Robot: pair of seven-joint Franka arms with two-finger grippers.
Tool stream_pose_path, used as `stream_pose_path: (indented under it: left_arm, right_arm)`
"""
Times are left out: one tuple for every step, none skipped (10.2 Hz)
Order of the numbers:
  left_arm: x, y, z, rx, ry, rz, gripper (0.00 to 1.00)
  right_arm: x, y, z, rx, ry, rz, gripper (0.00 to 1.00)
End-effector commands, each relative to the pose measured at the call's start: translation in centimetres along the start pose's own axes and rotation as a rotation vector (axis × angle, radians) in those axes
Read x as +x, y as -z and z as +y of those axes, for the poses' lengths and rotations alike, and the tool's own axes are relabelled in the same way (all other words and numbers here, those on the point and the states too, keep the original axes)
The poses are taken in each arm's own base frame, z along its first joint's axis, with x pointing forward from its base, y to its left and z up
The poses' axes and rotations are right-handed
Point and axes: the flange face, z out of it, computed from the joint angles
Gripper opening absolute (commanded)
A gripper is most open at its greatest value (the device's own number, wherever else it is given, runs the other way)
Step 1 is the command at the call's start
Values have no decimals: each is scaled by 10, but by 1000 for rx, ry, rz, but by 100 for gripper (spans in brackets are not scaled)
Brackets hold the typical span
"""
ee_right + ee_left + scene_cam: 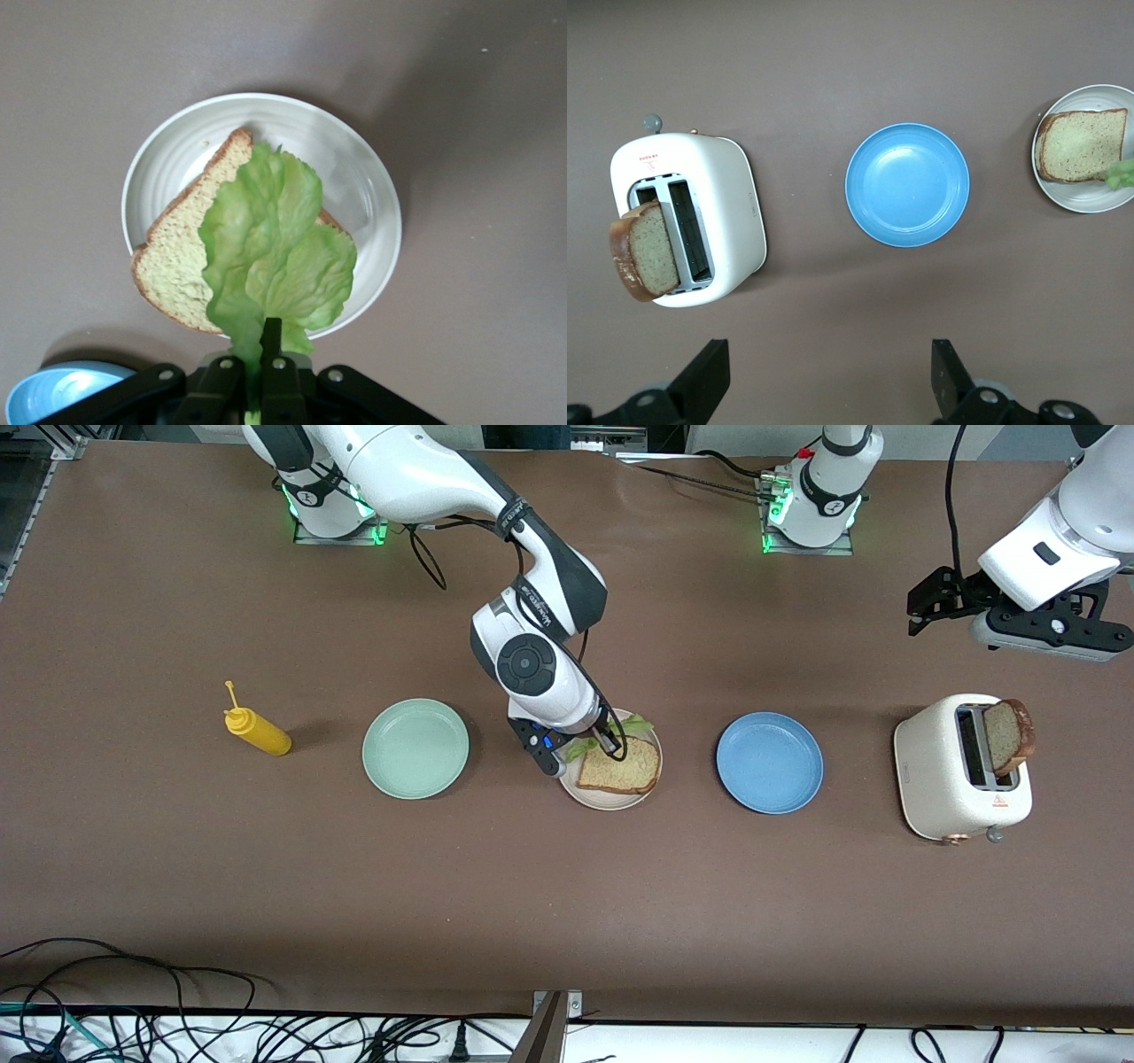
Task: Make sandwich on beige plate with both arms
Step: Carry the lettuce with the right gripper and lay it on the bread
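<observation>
The beige plate (pixel 595 795) lies mid-table with one slice of brown bread (pixel 620 766) on it. My right gripper (pixel 608 740) hangs low over the plate, shut on the stem of a ruffled green lettuce leaf (pixel 275 248). The leaf drapes over the bread (pixel 177 261) inside the plate (pixel 372 186). A second slice of bread (pixel 1010 735) stands tilted in the slot of the white toaster (pixel 939 771). My left gripper (pixel 926 602) is up in the air toward the left arm's end of the table. Its fingers (pixel 709 372) stand wide open with nothing between them.
A blue plate (pixel 769 762) lies between the beige plate and the toaster. A mint-green plate (pixel 415 747) and a yellow squeeze bottle (pixel 257 731) lie toward the right arm's end. Loose cables (pixel 177 1019) run along the table's near edge.
</observation>
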Motion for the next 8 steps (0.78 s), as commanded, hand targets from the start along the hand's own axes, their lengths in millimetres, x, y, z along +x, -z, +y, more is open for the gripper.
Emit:
stream_pose_path:
  left_arm:
    - [1, 6, -2, -14, 10, -3, 100]
    - [2, 6, -1, -14, 10, -3, 100]
    - [2, 7, -1, -14, 10, -2, 100]
    - [2, 6, -1, -14, 10, -3, 100]
    - [2, 5, -1, -14, 10, -5, 100]
    - [2, 6, -1, -14, 10, -3, 100]
    - [2, 6, -1, -14, 10, -3, 100]
    - [2, 6, -1, -14, 10, -3, 100]
  right_arm:
    - [7, -21, -2, 32, -22, 8, 0]
    - [7, -26, -1, 26, -16, 8, 0]
    - [9, -31, 0, 22, -17, 7, 0]
    - [11, -30, -1, 23, -16, 9, 0]
    - [10, -27, -2, 29, -11, 9, 4]
    - [9, -24, -3, 33, -12, 8, 35]
    - [10, -24, -3, 33, -18, 8, 59]
    - [11, -24, -3, 35, -21, 8, 70]
